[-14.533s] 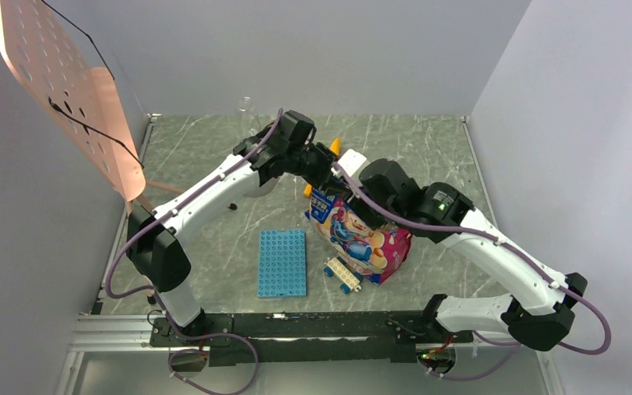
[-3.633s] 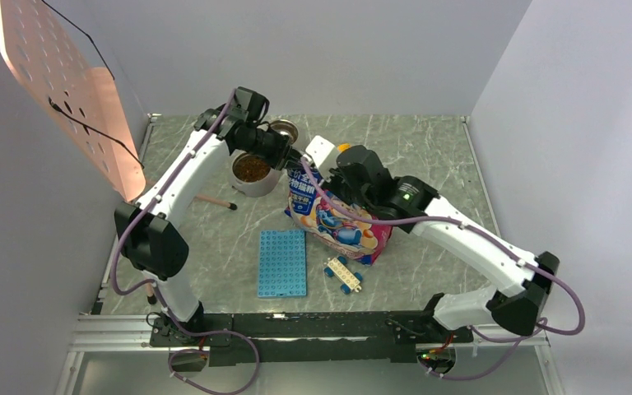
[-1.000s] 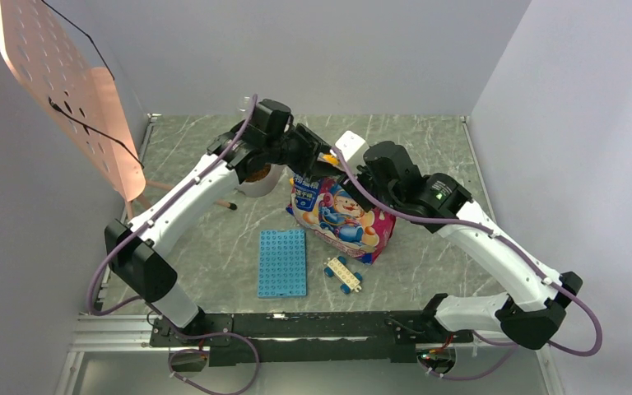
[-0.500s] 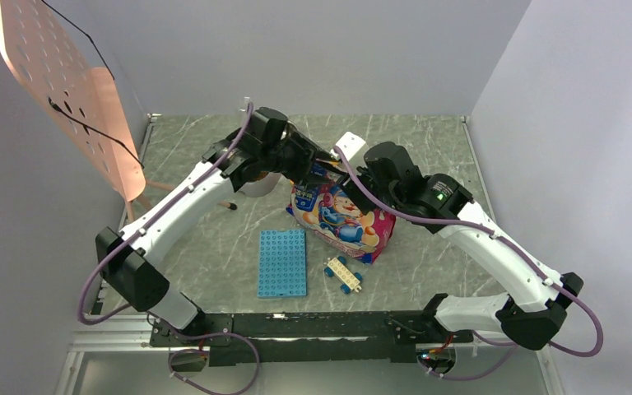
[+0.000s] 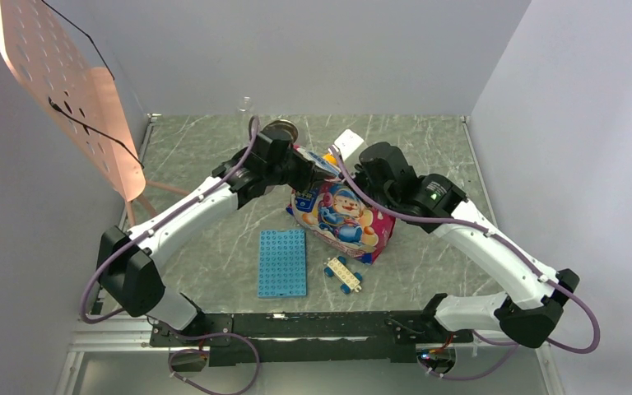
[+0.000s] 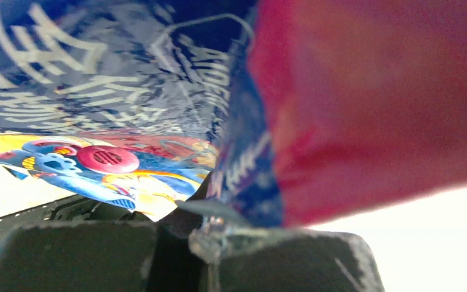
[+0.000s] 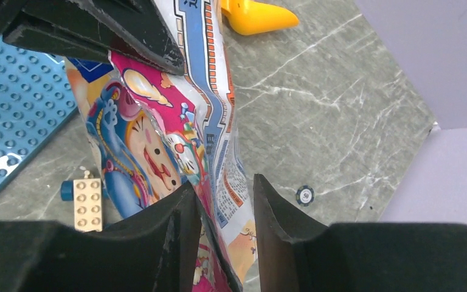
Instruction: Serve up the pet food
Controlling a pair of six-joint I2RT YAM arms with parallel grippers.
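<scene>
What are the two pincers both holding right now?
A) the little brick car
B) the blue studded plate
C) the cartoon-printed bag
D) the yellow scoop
C: an edge of the cartoon-printed bag runs between the fingers of the right pincer in its wrist view, and the left pincer pinches the bag's top.

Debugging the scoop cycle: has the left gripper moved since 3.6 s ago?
Yes. The left gripper has shifted right, away from the bowl, and is now at the top of the bag.
</scene>
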